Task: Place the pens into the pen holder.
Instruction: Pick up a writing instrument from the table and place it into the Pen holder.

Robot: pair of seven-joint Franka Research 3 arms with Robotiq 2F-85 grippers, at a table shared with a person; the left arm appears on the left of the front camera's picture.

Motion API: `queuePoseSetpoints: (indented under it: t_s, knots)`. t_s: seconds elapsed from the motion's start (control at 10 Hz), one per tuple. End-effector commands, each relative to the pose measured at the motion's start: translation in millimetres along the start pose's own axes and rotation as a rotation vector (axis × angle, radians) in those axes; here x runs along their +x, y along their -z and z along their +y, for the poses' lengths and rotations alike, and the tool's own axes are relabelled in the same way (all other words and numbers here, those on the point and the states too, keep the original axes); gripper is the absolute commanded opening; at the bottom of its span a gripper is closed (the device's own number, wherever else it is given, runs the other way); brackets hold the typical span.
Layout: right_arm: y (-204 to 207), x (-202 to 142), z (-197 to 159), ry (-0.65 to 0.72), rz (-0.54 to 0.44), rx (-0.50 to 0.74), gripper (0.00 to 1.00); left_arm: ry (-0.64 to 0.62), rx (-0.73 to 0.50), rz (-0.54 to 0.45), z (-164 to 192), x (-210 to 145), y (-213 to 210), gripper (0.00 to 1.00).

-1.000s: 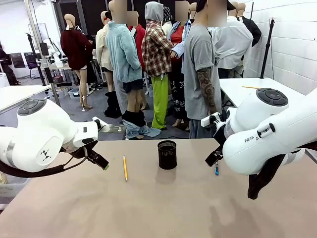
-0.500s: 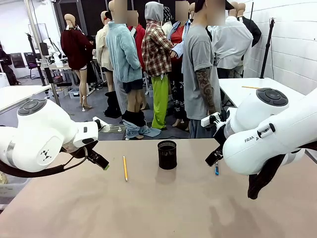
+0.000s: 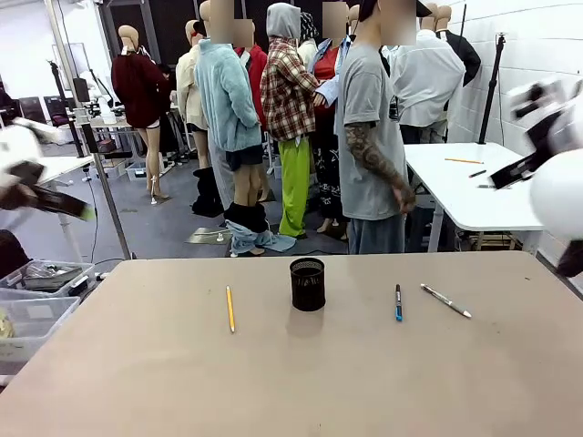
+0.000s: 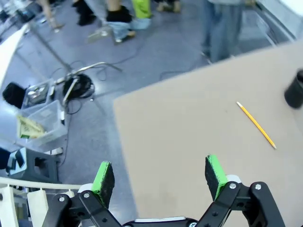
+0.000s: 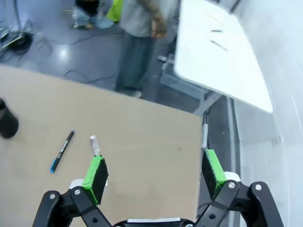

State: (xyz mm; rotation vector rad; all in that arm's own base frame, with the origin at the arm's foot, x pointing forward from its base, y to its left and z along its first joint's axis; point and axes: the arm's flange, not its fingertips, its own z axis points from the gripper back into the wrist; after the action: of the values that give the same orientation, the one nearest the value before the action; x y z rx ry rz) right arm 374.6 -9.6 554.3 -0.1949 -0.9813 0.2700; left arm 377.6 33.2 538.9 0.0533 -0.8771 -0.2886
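On the tan table (image 3: 301,382) stands the black mesh pen holder (image 3: 308,284). Left of it lies the yellow pencil (image 3: 230,309). The blue-and-black pen (image 3: 398,302) and the silver-white pen (image 3: 445,300) lie to its right. My left gripper (image 3: 68,182) is a blur high off the table's left side. In its wrist view the left gripper (image 4: 158,176) is open and empty, with the pencil (image 4: 256,125) and the holder (image 4: 296,90) far off. My right gripper (image 3: 510,137) is blurred at upper right. It (image 5: 154,170) is open and empty, high up and well to the right of the blue pen (image 5: 61,151) and the silver pen (image 5: 94,143).
A person (image 3: 369,137) in a grey shirt stands at the table's far edge, right of centre. A white side table (image 3: 474,196) sits at the back right. Clear plastic bins (image 3: 27,300) and cables lie on the floor to the left.
Both arms have swung up and outward, away from the table, and show motion blur. The silver-white pen, hidden behind the right arm before, is now in sight.
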Motion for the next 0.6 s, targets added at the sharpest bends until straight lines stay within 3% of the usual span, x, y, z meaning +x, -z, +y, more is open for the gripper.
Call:
queuePoseSetpoints:
  t_s: [0.0,0.1,0.3,0.5]
  knots:
    - [-70.3,-153.3,18.8,0.032,-0.015,-0.054,1.00,-0.023,0.007,-0.040,-4.8,-149.4,-65.5,1.00]
    - [-94.4,-177.5,9.5,0.064,-0.059,-0.099,1.00,-0.077,0.021,-0.093,8.7,-175.1,-86.4,1.00]
    - [-111.0,-202.9,6.7,0.157,-0.054,-0.178,1.00,-0.121,0.034,-0.150,17.7,-197.8,-91.1,1.00]
    - [-115.0,-195.4,8.5,0.154,-0.080,-0.242,1.00,-0.028,-0.035,-0.129,6.6,-184.3,-68.2,1.00]
